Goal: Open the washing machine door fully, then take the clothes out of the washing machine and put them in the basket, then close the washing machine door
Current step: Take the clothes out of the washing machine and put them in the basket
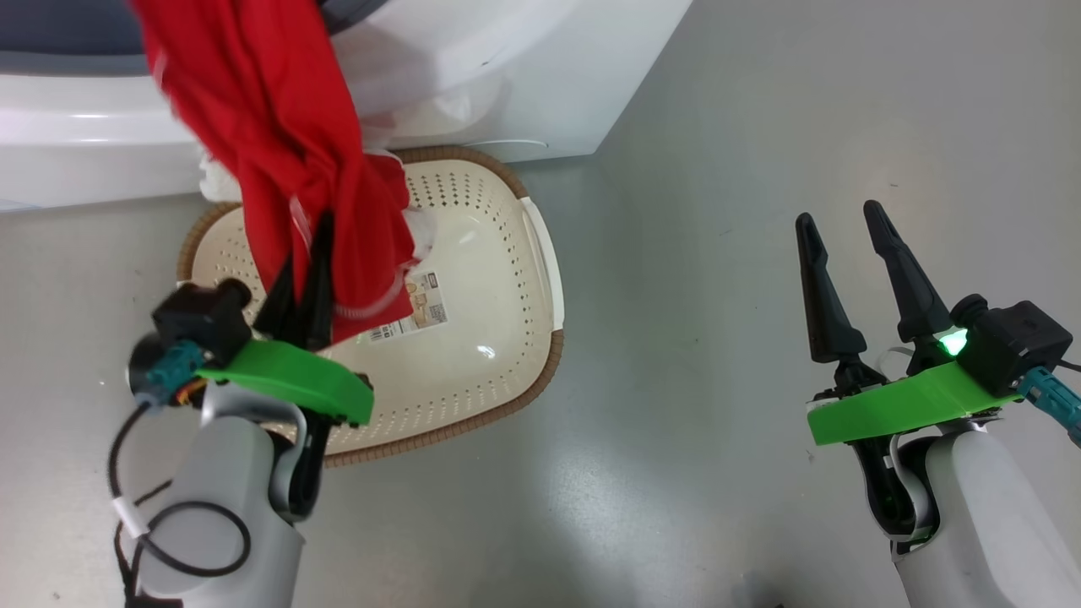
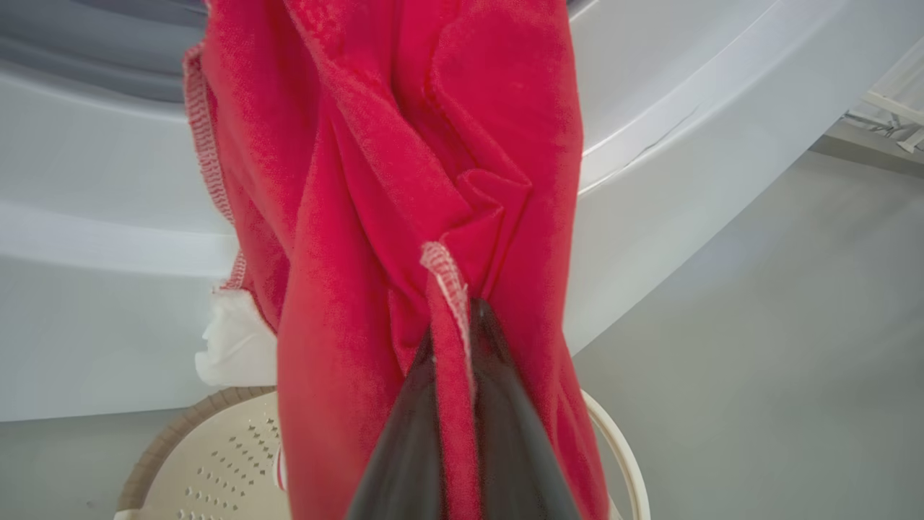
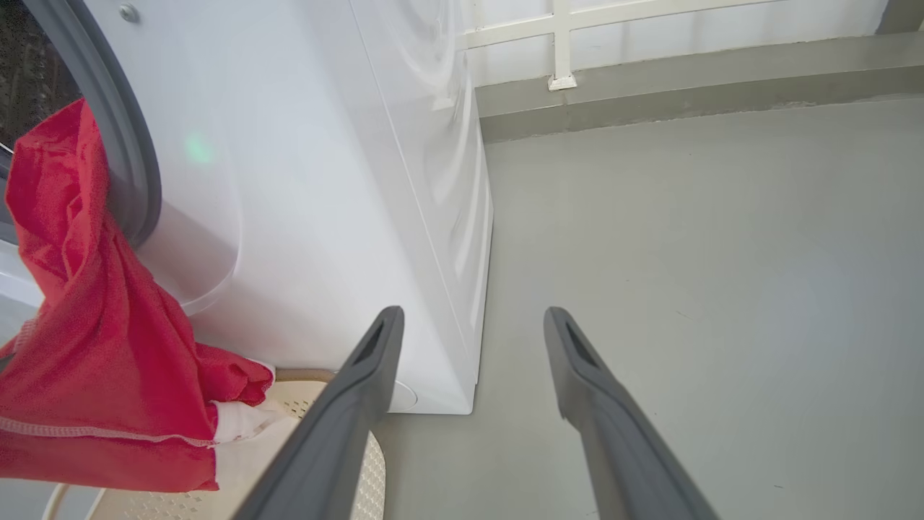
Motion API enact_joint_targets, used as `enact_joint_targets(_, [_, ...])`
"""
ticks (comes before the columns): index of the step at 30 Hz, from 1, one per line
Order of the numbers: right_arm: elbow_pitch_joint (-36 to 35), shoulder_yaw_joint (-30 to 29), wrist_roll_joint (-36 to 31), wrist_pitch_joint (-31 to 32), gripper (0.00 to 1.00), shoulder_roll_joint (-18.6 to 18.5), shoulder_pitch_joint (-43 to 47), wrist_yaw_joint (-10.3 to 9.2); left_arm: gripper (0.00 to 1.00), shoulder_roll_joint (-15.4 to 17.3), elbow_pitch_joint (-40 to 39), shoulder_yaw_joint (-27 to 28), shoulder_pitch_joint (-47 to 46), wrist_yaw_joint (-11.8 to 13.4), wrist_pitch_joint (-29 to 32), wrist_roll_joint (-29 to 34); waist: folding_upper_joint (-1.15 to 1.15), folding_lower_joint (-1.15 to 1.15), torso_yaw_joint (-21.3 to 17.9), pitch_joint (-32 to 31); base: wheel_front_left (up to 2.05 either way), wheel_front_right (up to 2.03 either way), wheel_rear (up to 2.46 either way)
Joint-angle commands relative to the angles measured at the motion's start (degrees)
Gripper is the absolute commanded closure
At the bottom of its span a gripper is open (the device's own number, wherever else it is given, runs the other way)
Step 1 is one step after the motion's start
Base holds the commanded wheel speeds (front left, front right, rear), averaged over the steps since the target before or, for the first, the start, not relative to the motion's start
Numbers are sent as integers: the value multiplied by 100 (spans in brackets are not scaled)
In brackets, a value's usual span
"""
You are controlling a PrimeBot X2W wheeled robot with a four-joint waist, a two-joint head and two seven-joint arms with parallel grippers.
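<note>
Your left gripper (image 2: 458, 325) has its two dark fingers pressed together on a bunched fold of the clothes (image 1: 270, 127), right beside a stitched hem. That looks like a sensible place to pinch, since the gathered layers give the tips something thick to bite. Beyond the fingertips the red cloth runs up and away towards the washing machine (image 1: 524, 76), and in the right wrist view its far end lies draped over the grey rubber ring (image 3: 133, 166) of the opening, so I judge the garment is not yet fully out of the drum. Below the fingers lies the basket (image 1: 481, 253), pushed up against the foot of the machine. The cloth's loose lower edge and a white part (image 2: 231, 347) hang beside the fingers over its inside. This is probably why you hold the pinch here and not higher: once the far end slips free, the piece should fall inside and not onto the floor (image 1: 718, 422). Your right gripper (image 1: 840, 213) is well off to the side with its fingers spread wide and nothing between them, pointing past the machine's corner over bare floor. It is likely parked there to keep clear of the trailing cloth.
</note>
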Motion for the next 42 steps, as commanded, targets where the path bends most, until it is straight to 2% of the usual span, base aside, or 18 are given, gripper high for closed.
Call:
enact_joint_targets(1, [-104, 119, -24, -37, 0, 7, 130, 42, 100, 94, 28, 70, 200, -32, -22, -50, 0, 0, -18, 6, 0, 0, 0])
enact_joint_targets(12, [-144, 141, 21, -37, 0, 7, 57, 42, 100, 83, 1085, 26, 52, -32, -22, -7, 0, 0, -117, 219, 0, 0, 0])
enact_joint_targets(22, [-189, 150, 75, -37, 0, 7, -96, 42, 100, 193, 1568, 180, -306, -32, -22, 47, 0, 0, -214, 553, 0, 0, 0])
enact_joint_targets(33, [-219, 170, 138, -37, 0, 7, -213, 42, 100, 259, 2225, -15, -707, -32, -22, -148, 0, 0, -313, 810, 0, 0, 0])
enact_joint_targets(35, [-224, 169, 142, -37, 0, 7, -226, 42, 97, 267, 2258, 5, -744, -32, -22, -153, 0, 0, -318, 829, 0, 0, 0])
enact_joint_targets(37, [-224, 167, 145, -37, 0, 7, -234, 42, 87, 270, 2286, 28, -767, -32, -22, -150, 0, 0, -320, 836, 0, 0, 0])
enact_joint_targets(38, [-221, 166, 146, -37, 0, 7, -236, 42, 77, 274, 2296, 45, -775, -32, -22, -147, 0, 0, -320, 836, 0, 0, 0])
enact_joint_targets(39, [-216, 164, 148, -37, 0, 7, -239, 42, 59, 277, 2299, 63, -782, -32, -22, -142, 0, 0, -320, 835, 0, 0, 0])
enact_joint_targets(40, [-208, 161, 151, -37, 0, 7, -240, 42, 47, 279, 2296, 84, -783, -32, -22, -134, 0, 0, -318, 828, 0, 0, 0])
enact_joint_targets(41, [-200, 161, 153, -37, 0, 7, -241, 42, 17, 281, 2289, 104, -778, -32, -22, -125, 0, 0, -315, 820, 0, 0, 0])
enact_joint_targets(42, [-193, 161, 154, -37, 0, 7, -243, 42, 0, 281, 2280, 124, -771, -32, -22, -116, 0, 0, -312, 811, 0, 0, 0])
